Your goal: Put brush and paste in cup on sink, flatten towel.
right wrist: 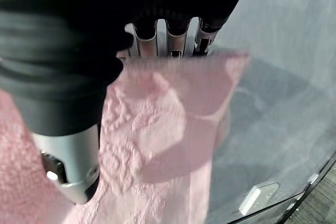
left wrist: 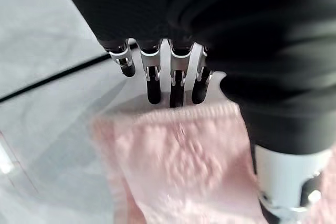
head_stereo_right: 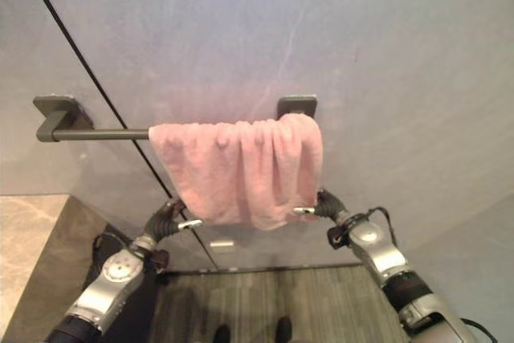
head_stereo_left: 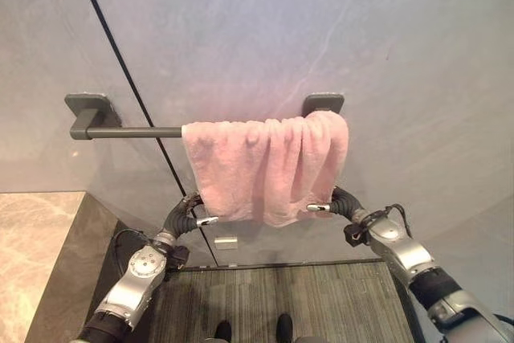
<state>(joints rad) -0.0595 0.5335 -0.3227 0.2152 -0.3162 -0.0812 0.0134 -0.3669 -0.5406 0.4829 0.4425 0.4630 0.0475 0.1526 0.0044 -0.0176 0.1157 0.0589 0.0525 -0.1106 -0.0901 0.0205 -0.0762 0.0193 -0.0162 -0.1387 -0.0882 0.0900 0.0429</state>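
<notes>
The pink towel (head_stereo_left: 265, 166) hangs bunched on the rail (head_stereo_left: 128, 132). The left hand (head_stereo_left: 186, 216) and right hand (head_stereo_left: 337, 202) are open at its bottom corners — uneven pulling could drag it off.

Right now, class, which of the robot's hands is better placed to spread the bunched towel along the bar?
Left. The left hand is open at the towel corner beside the bare bar; the right hand is under the end bracket.

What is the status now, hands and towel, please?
Left hand and right hand both open at the lower edge of the pink towel. Towel bunched at the right end of the bar. Nothing in the way.
</notes>
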